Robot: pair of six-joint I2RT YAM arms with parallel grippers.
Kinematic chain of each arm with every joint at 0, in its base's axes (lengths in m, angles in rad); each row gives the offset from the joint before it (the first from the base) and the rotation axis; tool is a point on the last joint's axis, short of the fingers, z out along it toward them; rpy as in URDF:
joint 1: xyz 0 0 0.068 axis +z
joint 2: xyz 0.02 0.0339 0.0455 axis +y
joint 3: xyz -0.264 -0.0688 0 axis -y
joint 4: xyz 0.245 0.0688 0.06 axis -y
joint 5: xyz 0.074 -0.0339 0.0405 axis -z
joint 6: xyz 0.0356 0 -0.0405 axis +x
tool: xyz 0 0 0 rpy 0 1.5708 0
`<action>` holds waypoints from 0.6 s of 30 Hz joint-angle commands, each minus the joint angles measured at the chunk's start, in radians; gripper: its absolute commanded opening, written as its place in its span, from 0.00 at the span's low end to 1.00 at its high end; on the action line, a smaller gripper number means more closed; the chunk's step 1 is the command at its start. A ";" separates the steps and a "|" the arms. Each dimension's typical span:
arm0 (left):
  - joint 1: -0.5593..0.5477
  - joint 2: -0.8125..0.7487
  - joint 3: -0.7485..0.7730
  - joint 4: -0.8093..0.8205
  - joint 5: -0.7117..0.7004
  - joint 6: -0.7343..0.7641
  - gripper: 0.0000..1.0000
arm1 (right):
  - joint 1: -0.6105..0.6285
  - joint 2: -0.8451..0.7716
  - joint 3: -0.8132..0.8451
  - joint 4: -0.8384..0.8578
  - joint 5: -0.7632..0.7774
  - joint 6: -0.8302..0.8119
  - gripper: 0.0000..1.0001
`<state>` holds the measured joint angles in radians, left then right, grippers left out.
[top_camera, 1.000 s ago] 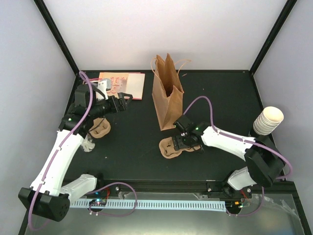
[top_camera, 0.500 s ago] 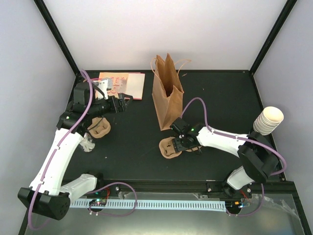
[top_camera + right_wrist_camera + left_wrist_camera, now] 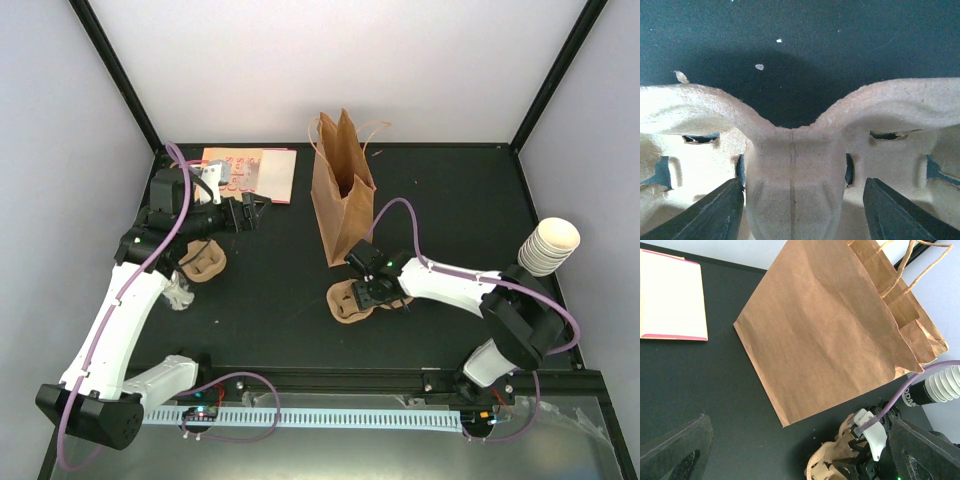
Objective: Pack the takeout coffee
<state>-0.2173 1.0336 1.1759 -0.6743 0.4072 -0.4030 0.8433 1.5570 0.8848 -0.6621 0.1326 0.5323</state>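
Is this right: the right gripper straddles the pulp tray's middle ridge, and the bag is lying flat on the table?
Not quite. The bag stands upright with its mouth open, not lying flat; the top view shows it. The rest holds: the right gripper straddles the tray's middle ridge.

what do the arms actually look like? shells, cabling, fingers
The left arm and right arm match: white link shells, black joint housings and black bases. A purple cable loops along each. A green status light glows near the right wrist. The fingers are dark and wedge-shaped.
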 commanded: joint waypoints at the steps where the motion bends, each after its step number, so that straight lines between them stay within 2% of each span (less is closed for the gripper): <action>1: 0.003 -0.009 0.050 -0.016 0.016 0.018 0.99 | 0.009 0.008 0.032 -0.001 0.036 -0.004 0.68; 4: 0.004 -0.009 0.048 -0.018 0.018 0.022 0.99 | 0.011 0.012 0.036 0.003 0.036 -0.009 0.68; 6: 0.004 -0.007 0.049 -0.020 0.020 0.024 0.99 | 0.012 0.025 0.038 0.005 0.037 -0.012 0.74; 8: 0.004 -0.005 0.050 -0.025 0.020 0.028 0.99 | 0.012 0.038 0.042 0.006 0.040 -0.012 0.76; 18: 0.004 -0.004 0.059 -0.043 0.015 0.044 0.99 | 0.012 0.055 0.050 0.014 0.041 -0.018 0.69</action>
<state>-0.2173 1.0340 1.1812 -0.7048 0.4084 -0.3813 0.8516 1.6112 0.9070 -0.6579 0.1516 0.5205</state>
